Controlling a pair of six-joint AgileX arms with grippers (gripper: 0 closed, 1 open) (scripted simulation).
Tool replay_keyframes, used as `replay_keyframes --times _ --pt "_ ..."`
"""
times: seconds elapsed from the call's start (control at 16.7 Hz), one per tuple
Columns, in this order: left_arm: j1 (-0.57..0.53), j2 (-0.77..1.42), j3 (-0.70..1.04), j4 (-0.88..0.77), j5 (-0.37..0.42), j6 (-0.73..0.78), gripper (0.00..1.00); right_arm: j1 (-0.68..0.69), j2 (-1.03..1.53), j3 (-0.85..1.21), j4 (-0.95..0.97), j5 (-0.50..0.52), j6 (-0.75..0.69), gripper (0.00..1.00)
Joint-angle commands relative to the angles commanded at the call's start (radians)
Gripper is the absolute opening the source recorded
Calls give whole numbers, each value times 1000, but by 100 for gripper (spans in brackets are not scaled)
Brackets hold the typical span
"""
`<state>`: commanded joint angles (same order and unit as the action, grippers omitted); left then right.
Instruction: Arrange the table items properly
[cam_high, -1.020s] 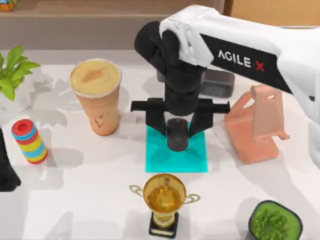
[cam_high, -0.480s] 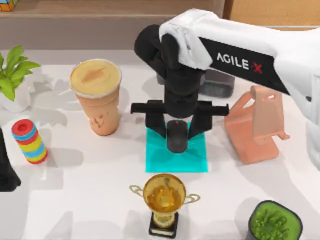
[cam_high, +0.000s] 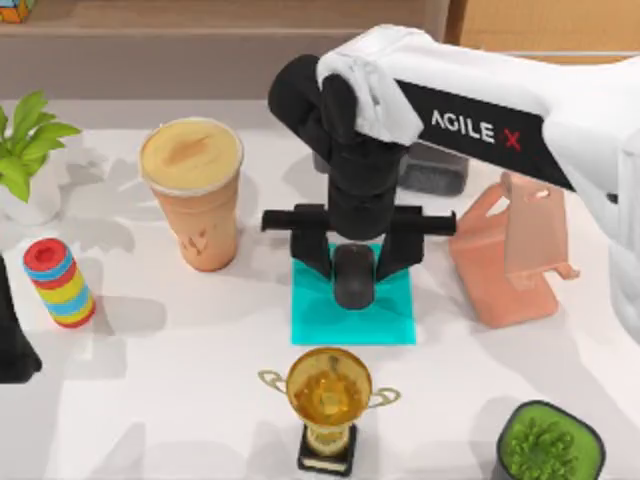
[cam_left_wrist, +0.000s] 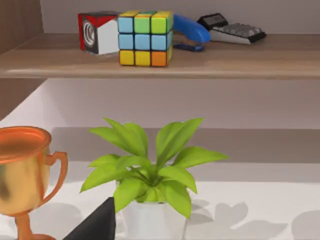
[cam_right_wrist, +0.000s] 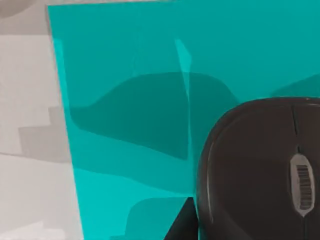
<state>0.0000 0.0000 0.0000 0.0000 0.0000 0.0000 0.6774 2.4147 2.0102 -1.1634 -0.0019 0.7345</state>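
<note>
Sitting between right fingers: mouse (over mat)

You see even, bright light from above: the white tabletop carries soft grey shadows beside each object. On the teal square mat, darker overlapping shadows fall; the gold trophy shows mild glare.

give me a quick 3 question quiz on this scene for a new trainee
1. True or false: the mouse sits over the teal mat.
2. Which arm's gripper is at the mouse?
A. left
B. right
3. Fill in: the cup stands to the top view's ____ of the mat.

Key
1. True.
2. B. Its fingers stand on either side of the mouse.
3. Left.
</note>
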Motion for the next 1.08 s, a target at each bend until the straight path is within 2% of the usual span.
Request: replay_keyframes --times 0.6,1.08 --pt "0 0 0 0 0 0 100 0 0 0 0 0 0 98" --pt "0 0 0 0 0 0 100 0 0 0 0 0 0 100"
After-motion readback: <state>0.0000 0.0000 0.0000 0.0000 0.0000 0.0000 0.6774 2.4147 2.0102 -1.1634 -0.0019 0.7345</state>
